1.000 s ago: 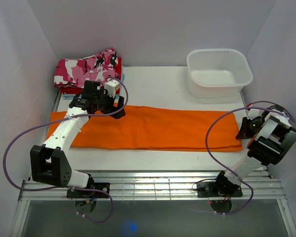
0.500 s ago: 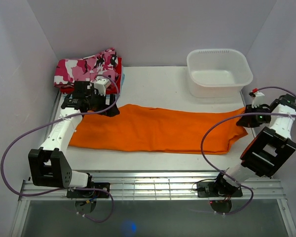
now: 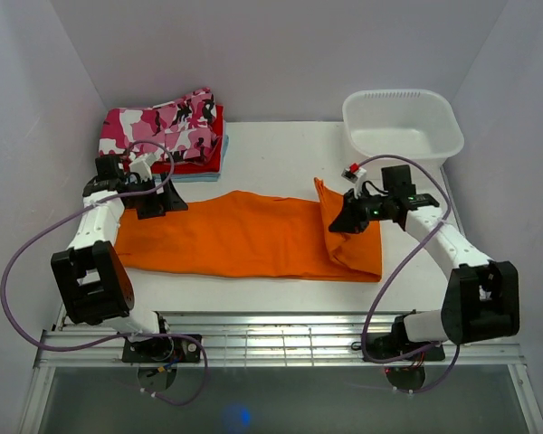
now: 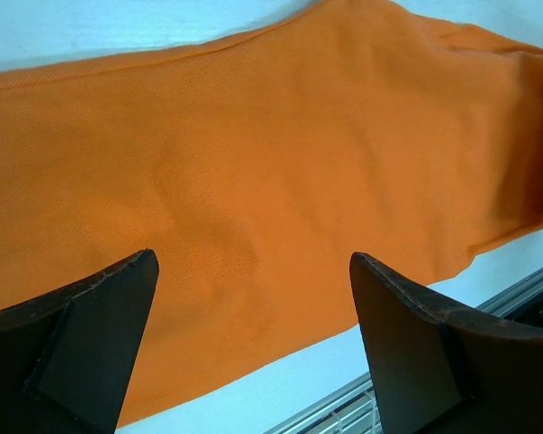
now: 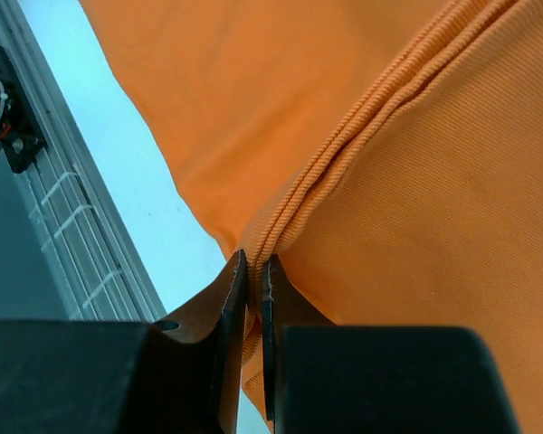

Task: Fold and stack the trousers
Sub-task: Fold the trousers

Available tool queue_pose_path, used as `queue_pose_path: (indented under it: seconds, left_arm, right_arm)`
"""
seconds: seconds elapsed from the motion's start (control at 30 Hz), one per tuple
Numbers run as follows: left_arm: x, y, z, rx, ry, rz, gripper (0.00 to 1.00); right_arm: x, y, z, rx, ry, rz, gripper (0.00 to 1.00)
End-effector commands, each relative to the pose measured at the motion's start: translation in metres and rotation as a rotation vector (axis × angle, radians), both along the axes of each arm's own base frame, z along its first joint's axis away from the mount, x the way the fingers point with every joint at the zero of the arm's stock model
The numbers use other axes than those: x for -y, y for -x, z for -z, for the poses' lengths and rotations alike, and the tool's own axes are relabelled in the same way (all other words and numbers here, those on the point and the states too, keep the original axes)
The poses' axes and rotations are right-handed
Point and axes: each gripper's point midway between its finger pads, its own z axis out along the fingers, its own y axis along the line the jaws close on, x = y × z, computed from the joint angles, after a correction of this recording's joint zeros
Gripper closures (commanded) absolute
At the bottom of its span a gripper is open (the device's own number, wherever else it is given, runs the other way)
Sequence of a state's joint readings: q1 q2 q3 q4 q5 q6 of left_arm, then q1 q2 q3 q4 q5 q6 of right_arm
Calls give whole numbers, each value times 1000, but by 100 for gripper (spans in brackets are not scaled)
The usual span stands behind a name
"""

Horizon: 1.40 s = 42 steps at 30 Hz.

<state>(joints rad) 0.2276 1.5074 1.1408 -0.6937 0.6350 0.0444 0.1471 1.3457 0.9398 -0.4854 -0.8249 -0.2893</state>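
Whereas a second ago the orange trousers (image 3: 244,233) lay full length on the table (image 3: 281,154), the right gripper (image 3: 338,222), clamped on their hem, has swung that end leftward over the middle, so the fold looks underway; the left gripper (image 3: 152,202) hovers wide open, empty, above their left end. No brand or writing is legible.

Table centre: orange trousers (image 3: 244,237) spread left to right. Right end raised at right gripper (image 3: 340,220), doubled back leftward over itself. Left gripper (image 3: 159,202) at far-left corner of trousers. Folded pink camouflage stack (image 3: 163,132) at far left. White basin (image 3: 403,133) at far right, apart from trousers.
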Motion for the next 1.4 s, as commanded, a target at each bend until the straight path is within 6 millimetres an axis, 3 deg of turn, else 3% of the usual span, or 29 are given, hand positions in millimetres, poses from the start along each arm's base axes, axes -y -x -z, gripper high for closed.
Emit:
queue_pose_path:
  seconds: [0.0,0.07,0.1,0.17,0.2,0.47,0.67,0.83,0.93,1.0,1.07,1.37]
  left_arm:
    - [0,9,3,-26,59,16,2]
    - [-4,10,9,-34,36,18,2]
    - [-5,10,10,-35,30,16,2]
    - [-7,12,18,-49,15,12,2]
    - [-8,13,20,-55,10,7,2]
    - [-13,26,47,-99,-35,-12,2]
    - [-15,33,66,-139,-44,-29,2]
    - [-23,43,97,-225,-87,-67,2]
    - [-29,46,113,-268,-112,-94,15]
    - [-31,47,123,-301,-114,-111,18]
    - [-31,44,125,-309,-110,-114,23]
    - [-27,43,128,-320,-77,-113,22]
  right_arm:
    - [-49,-28,-8,46,-88,14,92]
    - [-78,-29,-8,42,-118,-6,92]
    - [-86,-34,5,10,-102,9,92]
    - [-112,-39,-1,14,-133,-4,92]
    - [-118,-44,11,-7,-118,14,92]
    - [-180,-44,19,-84,-157,12,92]
    - [-204,-39,14,-73,-149,27,92]
    - [-217,-34,12,-100,-144,27,92]
    - [-226,-32,10,-108,-133,22,92]
    - [-232,-31,9,-116,-124,13,92]
    - [-237,-28,8,-133,-123,7,92]
    - [-274,-15,14,-205,-131,-22,92]
